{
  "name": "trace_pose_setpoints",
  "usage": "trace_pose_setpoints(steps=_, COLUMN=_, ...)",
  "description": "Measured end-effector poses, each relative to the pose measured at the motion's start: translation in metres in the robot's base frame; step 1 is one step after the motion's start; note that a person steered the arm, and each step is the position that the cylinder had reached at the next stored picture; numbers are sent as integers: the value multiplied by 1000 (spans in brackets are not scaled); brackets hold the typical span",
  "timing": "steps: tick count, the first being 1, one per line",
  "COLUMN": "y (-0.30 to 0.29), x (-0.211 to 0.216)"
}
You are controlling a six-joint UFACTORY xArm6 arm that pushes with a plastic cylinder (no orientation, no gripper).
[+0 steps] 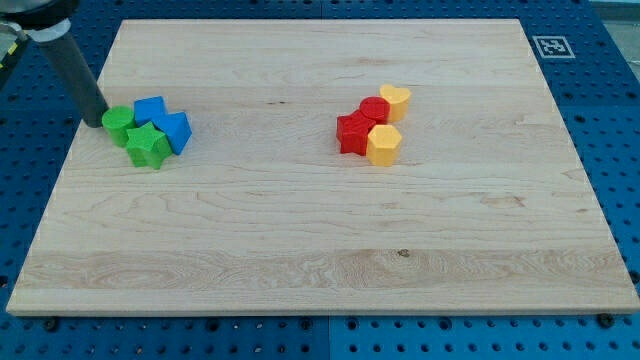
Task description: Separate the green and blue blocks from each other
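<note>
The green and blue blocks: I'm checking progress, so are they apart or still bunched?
Bunched: green cylinder, green star and two blue blocks touch; my tip sits at the cylinder's left.

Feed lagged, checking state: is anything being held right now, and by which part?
Nothing is held. My tip sits beside the green round block, on its left in the view.

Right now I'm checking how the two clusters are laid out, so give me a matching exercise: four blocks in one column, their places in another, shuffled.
Blocks:
1. green cylinder
2. green star
3. yellow heart
4. yellow hexagon

Places:
A. top-right end of the right cluster
B. touching my tip
C. bottom of the left cluster
D. bottom-right of the right cluster

Pairs: 1-B, 2-C, 3-A, 4-D
</note>
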State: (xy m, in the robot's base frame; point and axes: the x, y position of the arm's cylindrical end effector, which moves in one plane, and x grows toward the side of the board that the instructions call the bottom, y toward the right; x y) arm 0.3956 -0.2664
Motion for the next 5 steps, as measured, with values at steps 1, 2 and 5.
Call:
trace_pose_setpoints(steps=1, y=15, x=12)
trace_pose_setpoints(steps=2, y=30, x=16)
trace_pose_setpoints(steps=5, y=155, x=27)
